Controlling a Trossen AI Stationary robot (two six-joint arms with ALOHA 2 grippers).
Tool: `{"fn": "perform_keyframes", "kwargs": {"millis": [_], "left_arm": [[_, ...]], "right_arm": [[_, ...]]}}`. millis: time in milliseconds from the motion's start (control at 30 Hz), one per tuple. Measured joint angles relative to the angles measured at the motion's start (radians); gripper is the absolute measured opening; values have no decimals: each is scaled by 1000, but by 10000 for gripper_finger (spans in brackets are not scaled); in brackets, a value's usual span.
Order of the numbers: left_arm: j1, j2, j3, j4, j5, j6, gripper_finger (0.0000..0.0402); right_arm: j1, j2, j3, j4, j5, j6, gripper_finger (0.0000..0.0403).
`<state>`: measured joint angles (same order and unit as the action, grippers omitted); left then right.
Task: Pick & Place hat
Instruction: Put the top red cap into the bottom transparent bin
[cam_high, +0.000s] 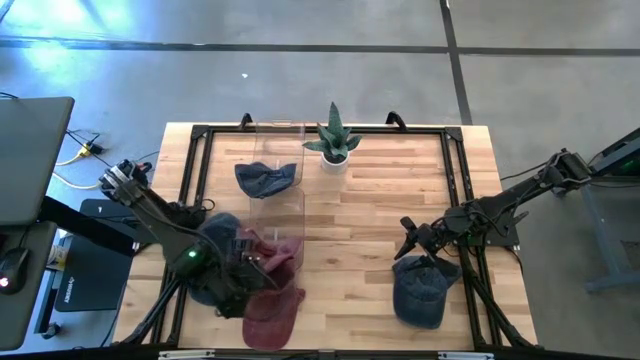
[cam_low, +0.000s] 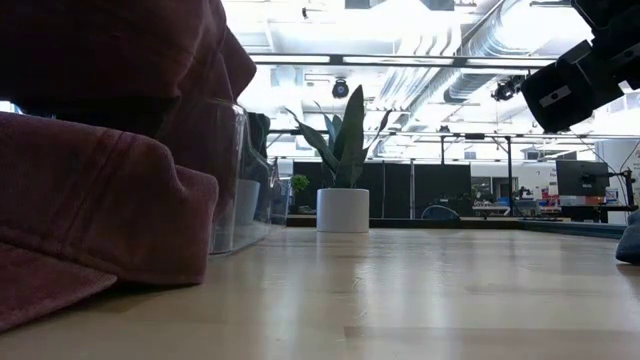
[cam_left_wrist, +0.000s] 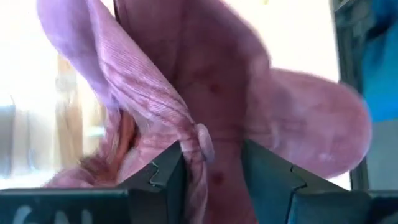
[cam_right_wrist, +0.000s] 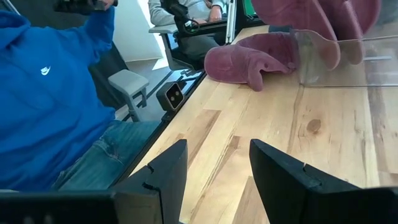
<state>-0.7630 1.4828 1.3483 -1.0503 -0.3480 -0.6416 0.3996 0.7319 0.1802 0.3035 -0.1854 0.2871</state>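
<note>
Left end effector (cam_left_wrist: 211, 168) part open, maroon hat (cam_left_wrist: 205, 93) fabric between its fingers, draped ahead on clear stand (cam_high: 285, 215). Open fully, back straight out without snagging. Right end effector (cam_right_wrist: 217, 171) open, empty.

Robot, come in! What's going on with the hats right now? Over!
Left gripper open astride maroon hat fabric at clear bin. Right gripper open, hovering above blue hat. Nothing blocking.

Bright overhead ceiling light, window glare on the floor (cam_high: 60, 45) — left wrist view blurred
</note>
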Motion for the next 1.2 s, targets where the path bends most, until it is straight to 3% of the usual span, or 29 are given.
{"fn": "perform_keyframes", "kwargs": {"millis": [233,500,767,867,1000,1067,1200], "left_arm": [[-31,-44,1,38,-69,13,140],[-30,-44,1,81,42,56,140],[-30,-44,83,87,102,88,140],[-30,-44,114,65,34,118,140],[-19,-46,155,-33,-232,140,133],[19,-46,156,-122,-309,119,118],[142,-46,125,-244,-245,43,63]], "right_arm": [[0,0,0,0,12,0,169],[0,0,0,0,12,0,169],[0,0,0,0,12,0,169],[0,0,0,0,12,0,169],[0,0,0,0,12,0,169],[0,0,0,0,12,0,169],[0,0,0,-1,14,0,169]]}}
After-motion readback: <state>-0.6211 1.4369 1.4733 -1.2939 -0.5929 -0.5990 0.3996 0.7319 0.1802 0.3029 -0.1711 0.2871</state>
